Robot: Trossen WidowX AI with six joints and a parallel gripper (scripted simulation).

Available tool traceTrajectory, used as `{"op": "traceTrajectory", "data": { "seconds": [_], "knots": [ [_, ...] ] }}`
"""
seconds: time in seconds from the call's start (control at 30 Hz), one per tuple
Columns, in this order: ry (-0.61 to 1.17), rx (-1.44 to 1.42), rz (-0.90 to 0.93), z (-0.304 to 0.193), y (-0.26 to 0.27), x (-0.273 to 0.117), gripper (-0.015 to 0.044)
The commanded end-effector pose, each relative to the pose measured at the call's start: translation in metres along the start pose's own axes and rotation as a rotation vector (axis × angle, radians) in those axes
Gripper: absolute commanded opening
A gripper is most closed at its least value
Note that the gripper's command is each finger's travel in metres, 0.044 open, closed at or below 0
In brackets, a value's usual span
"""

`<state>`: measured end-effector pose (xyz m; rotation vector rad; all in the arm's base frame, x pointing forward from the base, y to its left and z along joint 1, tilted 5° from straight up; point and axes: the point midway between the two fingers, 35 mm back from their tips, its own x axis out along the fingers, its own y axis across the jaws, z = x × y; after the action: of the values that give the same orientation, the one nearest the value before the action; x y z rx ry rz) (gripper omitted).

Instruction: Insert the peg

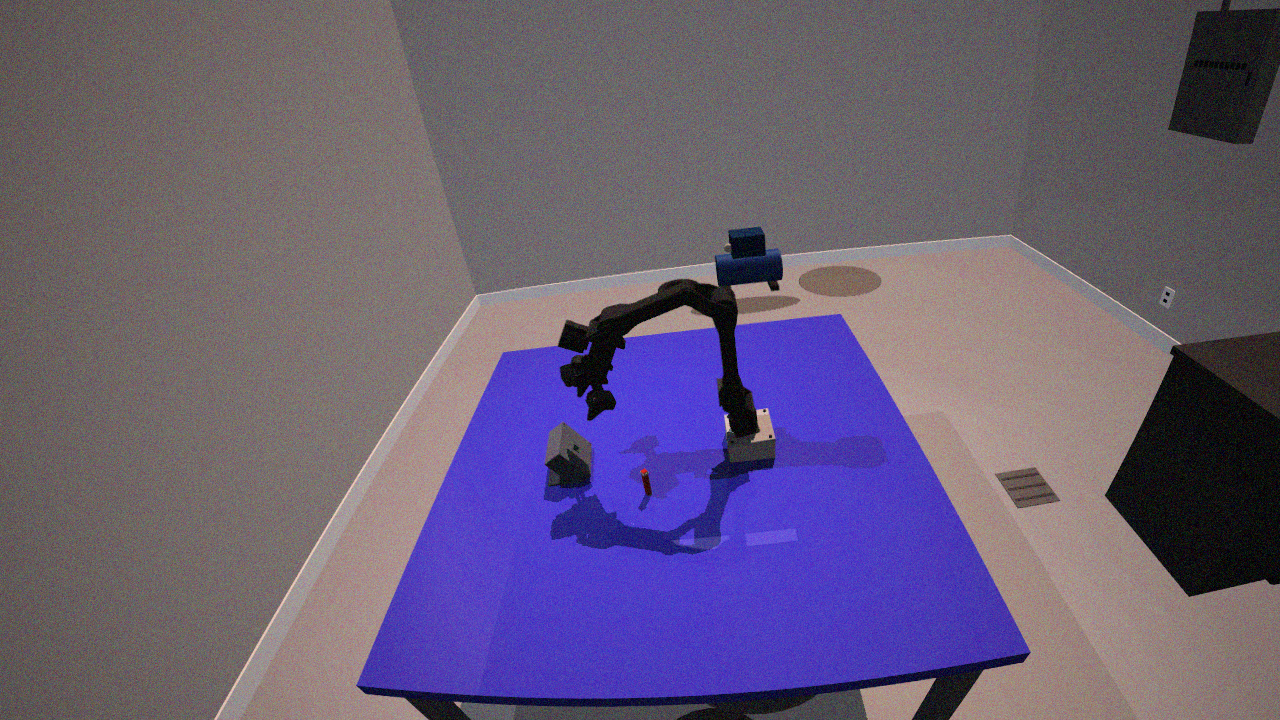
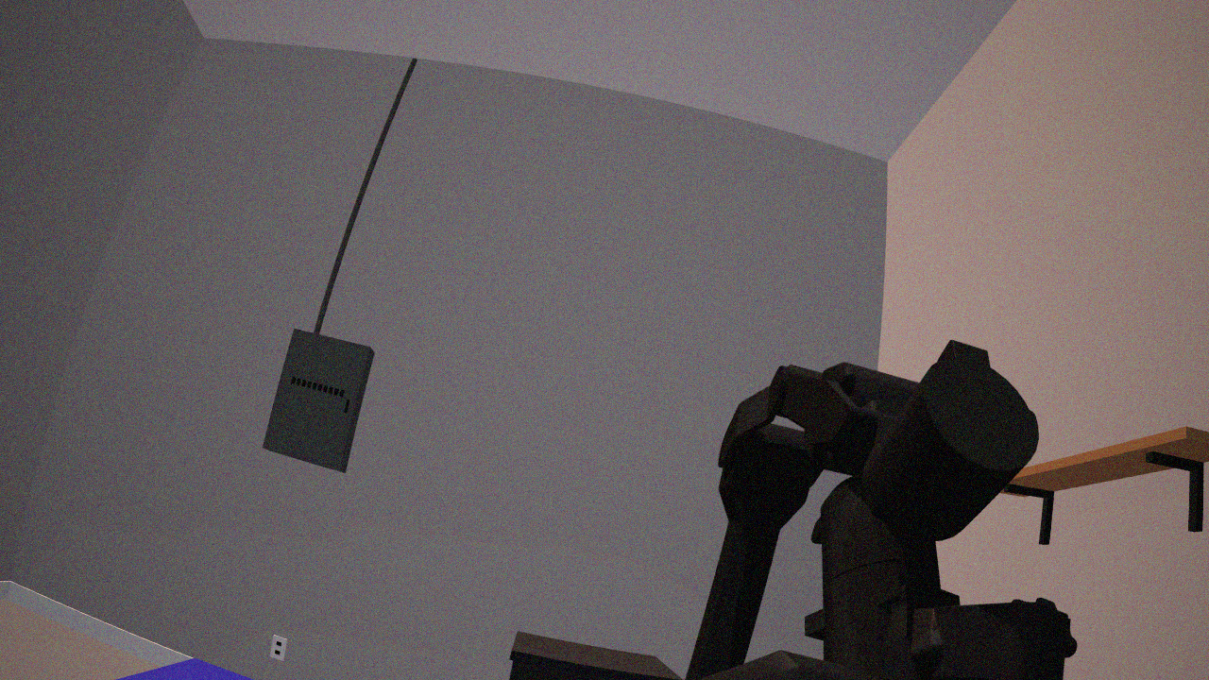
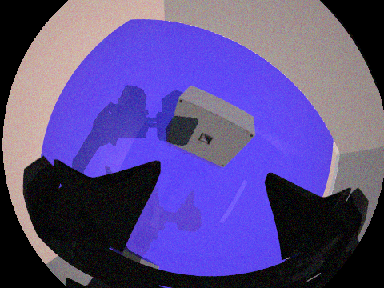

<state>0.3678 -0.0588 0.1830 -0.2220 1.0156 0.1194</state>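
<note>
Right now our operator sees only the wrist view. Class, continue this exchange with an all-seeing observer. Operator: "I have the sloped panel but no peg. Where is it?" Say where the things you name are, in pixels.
Observer: The top view shows the red peg [image 1: 645, 482] upright on the table [image 1: 626, 617] [image 2: 195, 671] [image 3: 288, 116], between the sloped panel [image 1: 579, 450] [image 3: 236, 138] and the arm's pale base [image 1: 751, 450].
Operator: Are my fingers [image 1: 600, 401] lined up with it?
Observer: Not in the top view: they appear higher in the picture and left of the peg.
</note>
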Motion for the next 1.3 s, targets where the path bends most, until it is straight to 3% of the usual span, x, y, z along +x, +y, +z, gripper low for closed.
{"op": "traceTrajectory", "data": {
  "seconds": [0.0, 1.27],
  "knots": [
    [0.047, -0.010, 0.036, -0.006, 0.023, 0.008, 0.0440],
    [0.407, -0.200, 0.207, -0.083, 0.178, 0.021, 0.0440]
  ]
}}
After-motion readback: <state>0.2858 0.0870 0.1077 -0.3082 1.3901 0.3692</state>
